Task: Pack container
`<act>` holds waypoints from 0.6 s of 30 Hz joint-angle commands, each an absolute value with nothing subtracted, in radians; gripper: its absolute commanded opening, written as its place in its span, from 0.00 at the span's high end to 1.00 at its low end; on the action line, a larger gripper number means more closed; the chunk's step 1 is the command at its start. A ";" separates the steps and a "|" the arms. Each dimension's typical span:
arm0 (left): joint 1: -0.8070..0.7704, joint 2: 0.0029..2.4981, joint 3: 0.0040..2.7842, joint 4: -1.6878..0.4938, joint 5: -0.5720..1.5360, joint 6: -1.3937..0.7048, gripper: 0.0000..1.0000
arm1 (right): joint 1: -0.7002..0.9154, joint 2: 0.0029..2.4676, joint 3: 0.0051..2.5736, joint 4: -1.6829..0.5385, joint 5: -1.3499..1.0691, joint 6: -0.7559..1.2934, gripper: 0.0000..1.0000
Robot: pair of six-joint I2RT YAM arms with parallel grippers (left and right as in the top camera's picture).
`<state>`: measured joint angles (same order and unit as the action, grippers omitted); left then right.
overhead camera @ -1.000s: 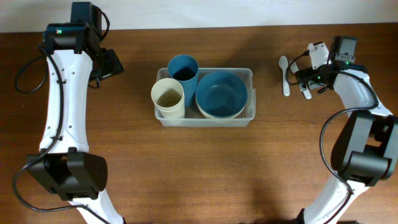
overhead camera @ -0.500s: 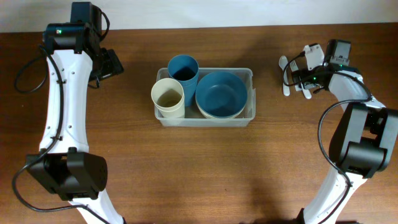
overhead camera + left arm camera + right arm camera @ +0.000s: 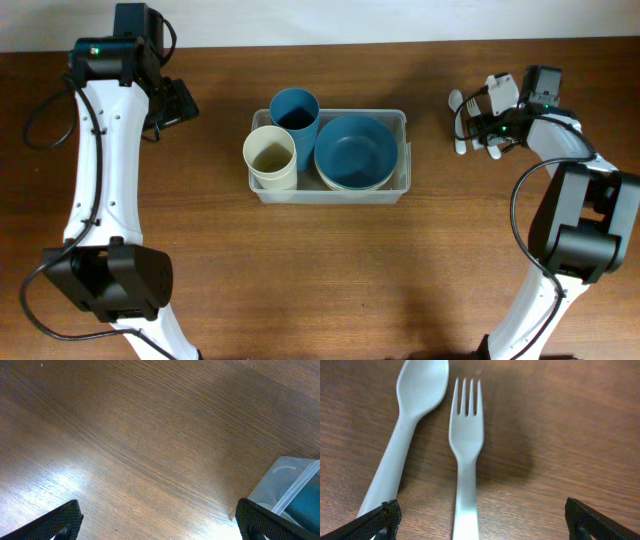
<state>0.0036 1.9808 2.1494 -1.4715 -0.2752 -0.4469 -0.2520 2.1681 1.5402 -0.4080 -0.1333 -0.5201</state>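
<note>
Overhead, the container (image 3: 330,197) is sitting on the wooden table (image 3: 330,290), and I am taking it as my landmark. It is lying with its long sides running left to right, and it is holding four pieces. A blue cup (image 3: 294,108) is standing in its far left corner with a cream cup (image 3: 270,155) just in front of it, the two touching and the cream one leaning out over the container's left rim. A blue bowl (image 3: 356,150) is filling the right half, nesting inside a cream bowl (image 3: 350,186) whose edge is only just showing beneath it.

Well off to the right of the container, a white spoon (image 3: 457,120) and a white fork (image 3: 465,455) are lying side by side on the wood, the spoon being the nearer to the container. The right gripper (image 3: 482,128) is hovering directly over them. Through the right wrist camera its fingers are standing wide apart at the bottom corners, gripping nothing, with only the fork lying between them and the spoon running under the left one, heads pointing away.

The left gripper (image 3: 175,100) is hanging well off to the left of the container, towards the far edge. Its wrist camera is showing the jaws spread wide over bare wood, holding nothing, with one rounded corner of the container peeping in at the lower right.
</note>
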 commanded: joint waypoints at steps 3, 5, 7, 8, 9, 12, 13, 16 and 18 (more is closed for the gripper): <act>0.011 1.989 2.146 -1.470 -0.292 -0.458 0.00 | -0.249 2.189 1.537 -0.419 -0.127 -0.520 0.01; 0.011 1.989 2.146 -1.469 -0.292 -0.458 0.00 | -0.249 2.189 1.537 -0.423 -0.120 -0.520 0.01; 0.011 1.989 2.146 -1.470 -0.292 -0.458 0.00 | -0.249 2.189 1.537 -0.424 -0.120 -0.520 0.01; 0.011 1.989 2.146 -1.469 -0.292 -0.458 0.00 | -0.249 2.189 1.537 -0.422 -0.120 -0.520 0.01; 0.011 1.989 2.146 -1.470 -0.292 -0.458 0.00 | -0.249 2.190 1.537 -0.421 -0.120 -0.520 0.01; 0.011 1.989 2.146 -1.469 -0.292 -0.458 0.00 | -0.249 2.200 1.537 -0.419 -0.120 -0.520 0.01; 0.011 1.989 2.146 -1.469 -0.293 -0.458 0.00 | -0.249 2.206 1.537 -0.419 -0.120 -0.521 0.01; 0.011 1.989 2.146 -1.470 -0.292 -0.458 0.00 | -0.249 2.217 1.537 -0.417 -0.121 -0.521 0.01; 0.011 1.989 2.146 -1.469 -0.292 -0.458 0.00 | -0.249 2.217 1.537 -0.404 -0.120 -0.520 0.01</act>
<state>0.0036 1.9808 2.1494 -1.4715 -0.2752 -0.4469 -0.2520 2.1925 1.5402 -0.4164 -0.1291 -0.5198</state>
